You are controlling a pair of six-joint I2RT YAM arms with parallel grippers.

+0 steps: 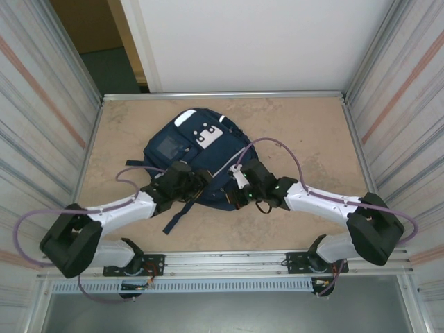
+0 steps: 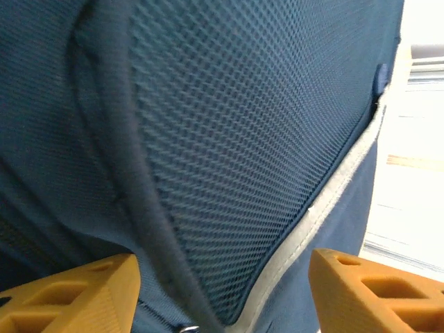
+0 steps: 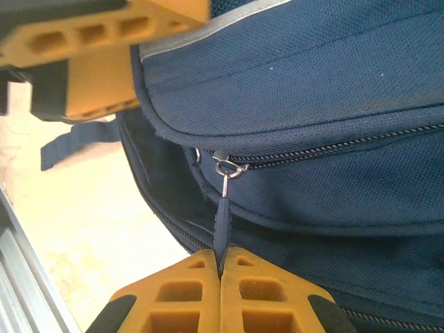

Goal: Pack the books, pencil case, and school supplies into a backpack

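Flat on the tan table [image 1: 298,132], toward its middle: the navy backpack [image 1: 198,156], white and grey patches [image 1: 208,134] facing up at its far end, one dark strap [image 1: 177,215] lying off its near edge toward the arm bases. Angled in from either side at that near edge, both arms, wrists close together over the fabric. Right gripper [image 3: 222,263]: pressed fully together, pinched on the dark zipper pull [image 3: 222,218], the flat tab running straight up out of the orange fingertips to a silver slider [image 3: 225,166]. From the slider, a line of meshed zipper teeth [image 3: 333,147] running off to the right across the blue cloth; to the left, bare table and a metal rail [image 3: 31,277] at the lower corner. Left gripper [image 2: 222,291]: fingers [image 2: 76,291] standing well apart, nothing pinched, hard up against the backpack's mesh panel [image 2: 236,139]. Between the two orange fingers, a padded fold of navy fabric and the lower tip of the mesh, edged with pale grey piping [image 2: 333,205] slanting up to the right. Whether either finger actually touches the cloth: impossible to tell from so close. From overhead, left gripper just to the left of the right one, both at the bag's near rim.
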